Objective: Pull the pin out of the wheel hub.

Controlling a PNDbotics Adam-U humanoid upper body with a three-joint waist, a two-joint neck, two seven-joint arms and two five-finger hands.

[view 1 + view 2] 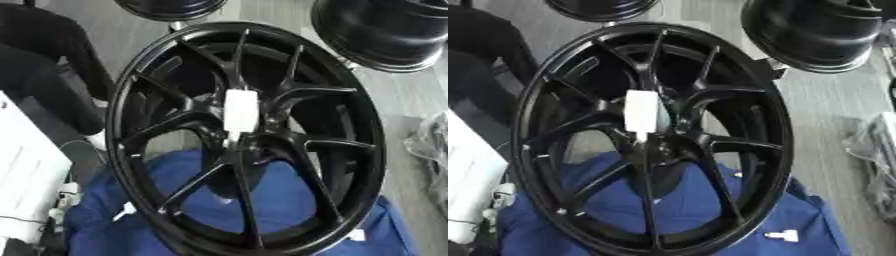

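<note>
A grey floor (411, 100) surrounds the black wheel hub (245, 137), leaning on blue cloth (693, 210). A white pin (241, 111) sits at its centre. Another rim (381, 30) crowds its upper-right edge. No hand shows.

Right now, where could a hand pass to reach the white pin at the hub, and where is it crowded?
Neither hand shows. Straight above the white pin is unobstructed. The gaps between the spokes of the black wheel are wide. Bare grey floor lies right of the wheel. Another rim crowds the upper right, and blue cloth fills the bottom.
</note>
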